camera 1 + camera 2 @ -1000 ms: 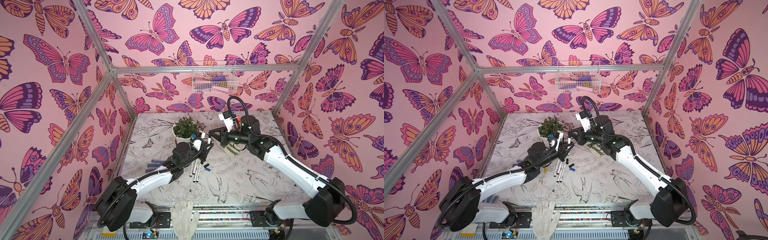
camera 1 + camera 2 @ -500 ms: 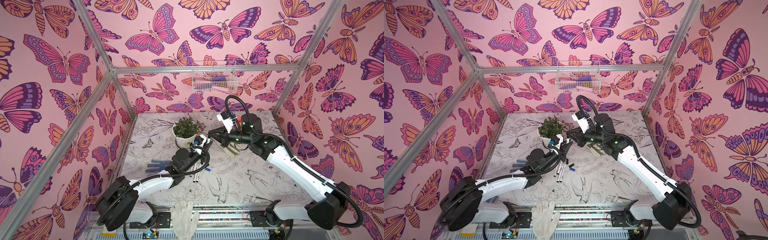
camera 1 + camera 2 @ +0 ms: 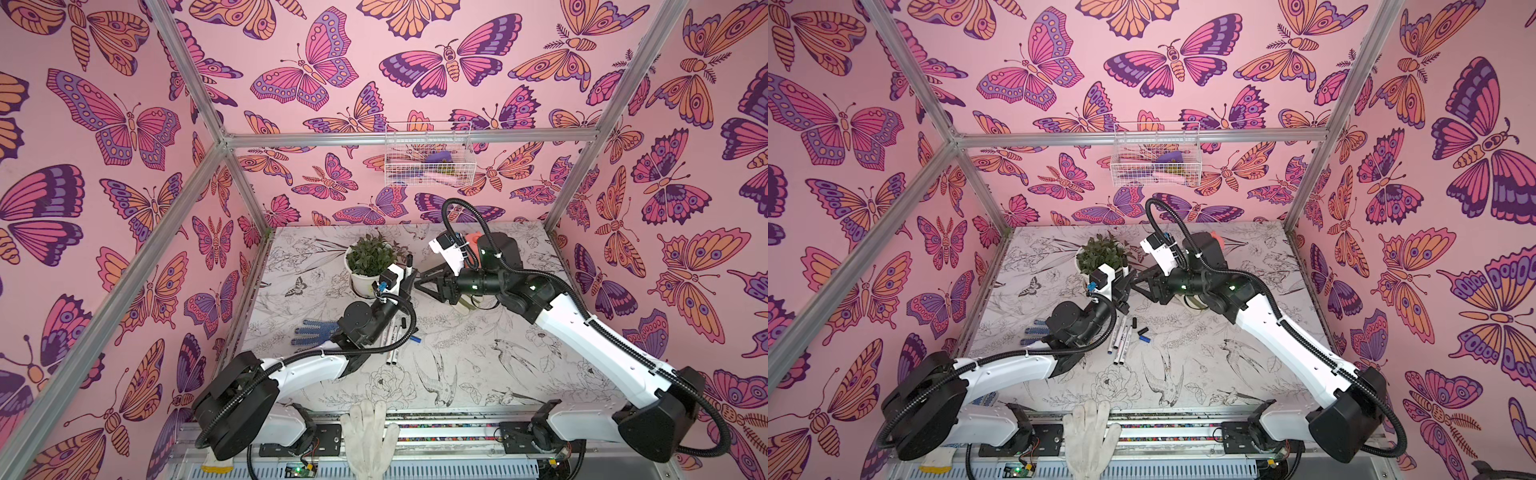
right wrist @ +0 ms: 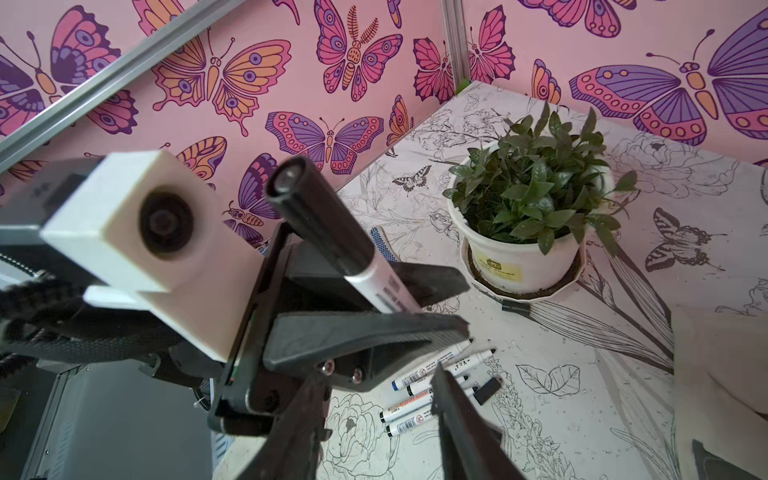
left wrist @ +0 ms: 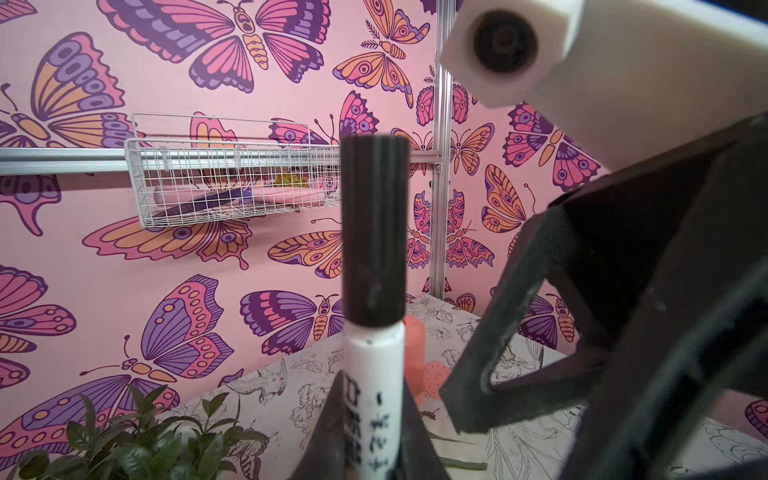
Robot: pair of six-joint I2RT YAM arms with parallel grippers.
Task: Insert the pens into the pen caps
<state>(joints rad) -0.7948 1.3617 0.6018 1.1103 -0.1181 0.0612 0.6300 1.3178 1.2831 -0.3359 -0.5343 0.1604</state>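
A leafy green plant (image 3: 370,255) in a white plastic pot stood close behind the two arms on the sketch-printed white counter (image 3: 478,365). A blue dotted work glove (image 3: 316,330) lay to the left, and a white wire basket (image 3: 428,153) hung on the butterfly-papered back wall. The left fingers (image 4: 365,332) were clamped on a white-barrelled marker pen (image 5: 376,370), held roughly upright above the counter beside the pot. Its ribbed black plastic cap (image 5: 374,232) was seated on the upper end, and dark print ran down the barrel. The right fingers (image 5: 523,291) stood parted just beside the cap, gripping nothing and clear of it. Below, more white pens (image 3: 1121,338) lay side by side on the counter, with two short black caps (image 3: 1135,323) and one blue cap (image 3: 1145,340) loose next to them.
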